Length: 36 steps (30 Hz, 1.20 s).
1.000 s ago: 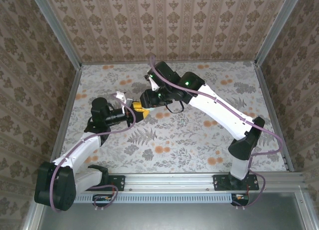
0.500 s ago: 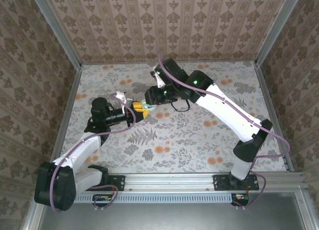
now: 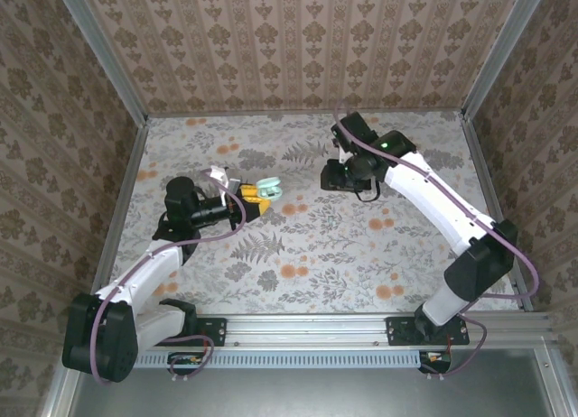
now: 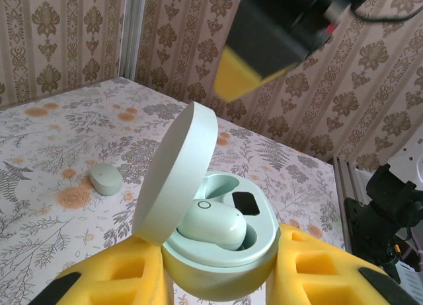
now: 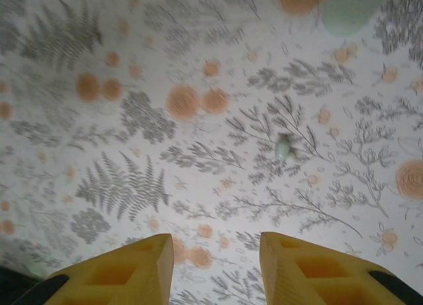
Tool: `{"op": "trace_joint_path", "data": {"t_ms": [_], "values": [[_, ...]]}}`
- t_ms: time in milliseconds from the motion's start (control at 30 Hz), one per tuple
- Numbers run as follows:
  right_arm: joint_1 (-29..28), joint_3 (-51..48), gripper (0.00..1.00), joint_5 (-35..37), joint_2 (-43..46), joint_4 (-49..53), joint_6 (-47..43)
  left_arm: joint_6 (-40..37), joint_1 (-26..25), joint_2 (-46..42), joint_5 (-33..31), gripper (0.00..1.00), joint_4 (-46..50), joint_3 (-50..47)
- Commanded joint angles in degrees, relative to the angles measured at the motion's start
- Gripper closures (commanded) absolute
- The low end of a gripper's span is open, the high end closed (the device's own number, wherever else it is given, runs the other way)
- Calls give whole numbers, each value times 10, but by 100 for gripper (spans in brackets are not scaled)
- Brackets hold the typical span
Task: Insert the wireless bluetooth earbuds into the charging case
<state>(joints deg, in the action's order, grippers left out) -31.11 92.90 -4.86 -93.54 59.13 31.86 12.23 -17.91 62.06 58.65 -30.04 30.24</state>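
Observation:
The pale mint charging case [image 4: 218, 265] is held with its lid [image 4: 175, 179] open, and my left gripper [image 4: 221, 269] is shut on its base with yellow fingers [image 4: 115, 282] on either side. One mint earbud [image 4: 211, 226] lies in a well of the case. A second earbud [image 4: 106, 178] lies loose on the floral table, also visible as a small mint speck [image 5: 284, 148] ahead of my right gripper [image 5: 217, 242]. That gripper stands open with nothing between its fingers. From above, the case [image 3: 268, 189] sits left of centre and the right gripper [image 3: 330, 180] hangs to its right, apart from it.
The floral tabletop [image 3: 316, 245] is fenced by metal rails and patterned walls on three sides. The right arm [image 3: 433, 200] arcs over the table's right half. The left arm [image 3: 153, 254] reaches along the left side.
My right gripper has pulled away to the right from above the case, which now shows uncovered. The left arm and the case have not moved.

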Motion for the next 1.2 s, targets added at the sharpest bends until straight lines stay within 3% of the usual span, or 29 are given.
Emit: {"op": "trace_joint_path", "data": {"t_ms": [0,500,1167], "values": [[-2,-5,61,12,-45,0,-16,6,6,-5,8,100,-20,2],[-6,17,67,60,-238,-1,-91,2,15,-12,9,100,-6,-2],[-10,26,69,69,-301,7,-108,-2,22,-6,11,100,-1,-2]]}}
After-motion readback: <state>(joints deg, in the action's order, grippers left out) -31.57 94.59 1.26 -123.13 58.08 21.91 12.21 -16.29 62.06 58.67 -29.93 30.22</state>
